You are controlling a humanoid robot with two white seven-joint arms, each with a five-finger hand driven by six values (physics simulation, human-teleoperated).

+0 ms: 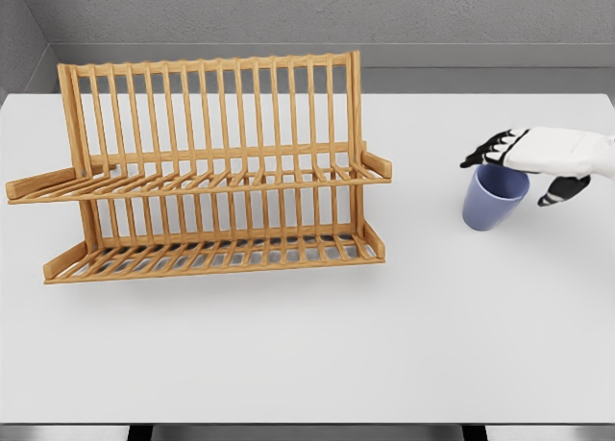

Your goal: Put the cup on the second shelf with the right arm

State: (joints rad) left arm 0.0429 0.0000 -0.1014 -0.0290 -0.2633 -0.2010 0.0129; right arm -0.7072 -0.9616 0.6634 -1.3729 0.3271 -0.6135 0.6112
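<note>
At the frame's right, the white right hand hovers over the rim of the upright blue plastic cup on the white tabletop, dark fingers spread, gripping nothing. The two-tier wooden slatted rack stands well left; its upper shelf is empty.

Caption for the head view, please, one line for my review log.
Right hand hovers at the rim of the blue cup on the table, right of the empty wooden rack.
</note>
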